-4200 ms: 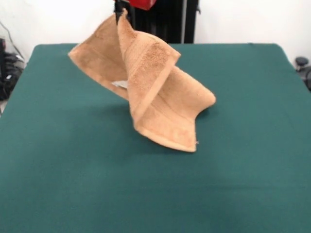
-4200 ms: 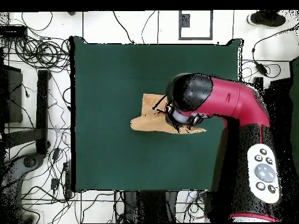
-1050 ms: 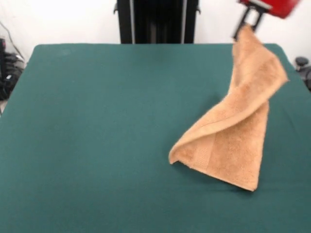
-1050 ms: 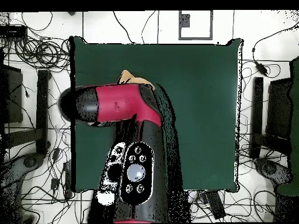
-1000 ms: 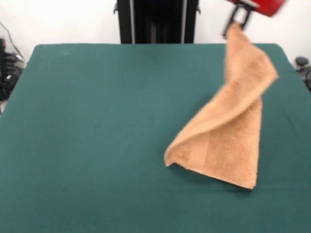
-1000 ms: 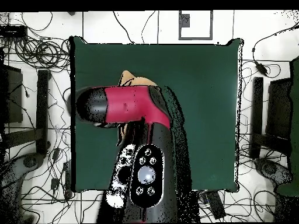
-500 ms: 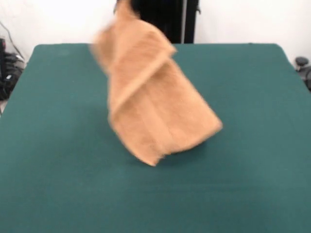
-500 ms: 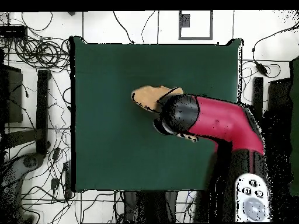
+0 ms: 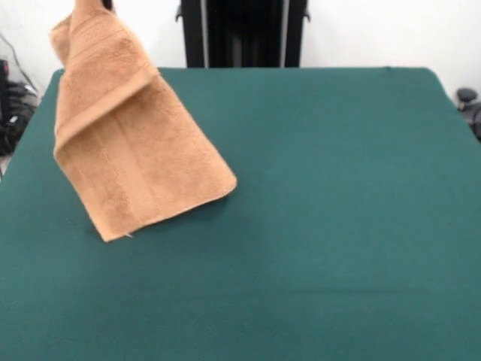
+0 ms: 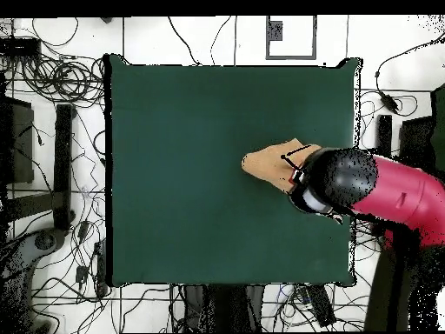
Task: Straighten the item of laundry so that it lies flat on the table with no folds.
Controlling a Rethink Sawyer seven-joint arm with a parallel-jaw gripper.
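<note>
The tan terry towel (image 9: 128, 143) hangs in the air at the left of the front view. It is held by its top corner at the picture's top edge and folded over along a woven band. Its lower edge reaches down to about the green table (image 9: 338, 226); I cannot tell if it touches. In the overhead view the towel (image 10: 271, 163) shows at the table's right, half under the red arm (image 10: 382, 196). The gripper itself is hidden: above the top edge in the front view, under the arm's black head in the overhead view.
The black pedestal (image 9: 244, 34) stands behind the table's far edge. Cables and stands (image 10: 52, 130) lie on the floor around the table (image 10: 174, 130). The towel hangs close to the table's edge on that side.
The arm has swung the hanging towel across the table, from the right of the front view through the middle to the far left. The towel stays lifted and folded.
</note>
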